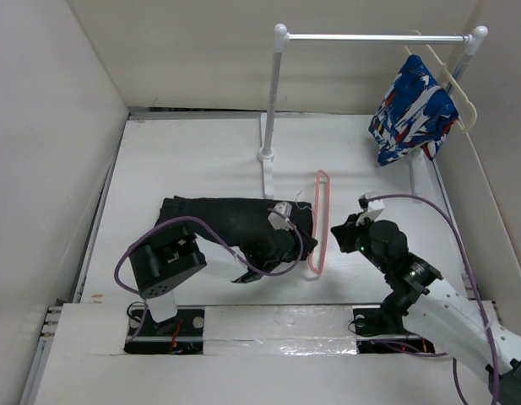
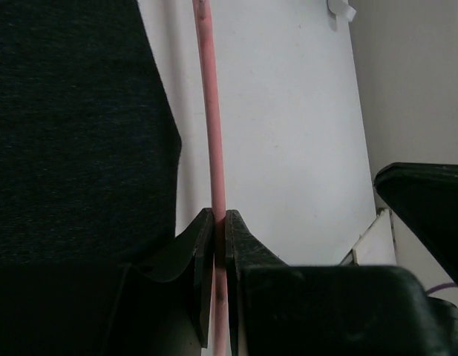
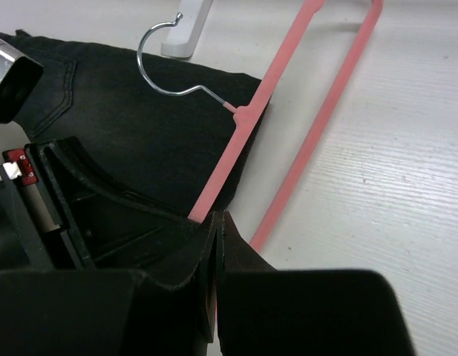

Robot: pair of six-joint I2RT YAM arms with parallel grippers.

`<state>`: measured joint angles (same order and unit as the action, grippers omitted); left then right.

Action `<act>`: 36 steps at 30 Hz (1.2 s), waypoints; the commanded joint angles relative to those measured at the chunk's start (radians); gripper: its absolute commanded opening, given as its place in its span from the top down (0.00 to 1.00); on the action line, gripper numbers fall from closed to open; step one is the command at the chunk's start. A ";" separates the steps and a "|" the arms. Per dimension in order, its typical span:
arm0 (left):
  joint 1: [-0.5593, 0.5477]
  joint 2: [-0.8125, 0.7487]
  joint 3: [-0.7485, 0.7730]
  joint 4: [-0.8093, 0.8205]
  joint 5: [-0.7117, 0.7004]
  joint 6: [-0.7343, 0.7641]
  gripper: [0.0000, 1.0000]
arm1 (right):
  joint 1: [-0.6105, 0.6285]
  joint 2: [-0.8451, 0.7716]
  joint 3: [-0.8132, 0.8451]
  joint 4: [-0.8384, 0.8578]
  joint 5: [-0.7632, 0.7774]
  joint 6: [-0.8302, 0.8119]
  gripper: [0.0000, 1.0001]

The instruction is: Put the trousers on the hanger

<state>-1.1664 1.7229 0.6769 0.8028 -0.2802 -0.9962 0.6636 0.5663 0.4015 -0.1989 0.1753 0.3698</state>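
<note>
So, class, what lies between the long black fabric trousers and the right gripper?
The thin pink wire hanger, which the left gripper clamps; top view shows it.

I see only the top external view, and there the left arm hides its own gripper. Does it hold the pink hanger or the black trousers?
Observer: The left gripper is shut on the hanger, on one straight pink bar; the trousers lie beside it, not gripped.
Operator: And the right gripper?
Observer: The right gripper is shut as well; nothing is in between its tips.
Operator: Where is the hook?
Observer: The metal hook lies across the trousers' edge, its tip near the rack's white foot.
</note>
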 commanded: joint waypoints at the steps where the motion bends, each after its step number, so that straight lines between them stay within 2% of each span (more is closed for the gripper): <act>1: 0.005 -0.019 -0.010 0.076 -0.077 -0.038 1.00 | 0.008 0.052 -0.019 0.151 -0.054 0.017 0.97; 7: 0.005 0.023 -0.022 0.090 -0.091 -0.047 1.00 | 0.008 0.266 -0.032 0.308 -0.076 0.018 0.94; 15: 0.014 0.035 -0.042 0.101 -0.090 -0.047 1.00 | -0.103 0.501 -0.012 0.458 -0.212 -0.011 0.76; 24: 0.024 0.047 -0.056 0.113 -0.076 -0.048 1.00 | -0.122 0.639 -0.006 0.584 -0.293 0.003 0.61; 32: 0.033 0.047 -0.069 0.122 -0.077 -0.053 1.00 | -0.143 0.739 -0.026 0.670 -0.296 0.024 0.59; 36: 0.033 0.058 -0.076 0.127 -0.074 -0.061 1.00 | -0.153 0.794 -0.036 0.730 -0.338 0.040 0.66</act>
<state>-1.1397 1.7721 0.6178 0.8944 -0.3462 -1.0580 0.5217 1.3334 0.3759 0.4038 -0.1303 0.3916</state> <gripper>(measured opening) 0.053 0.357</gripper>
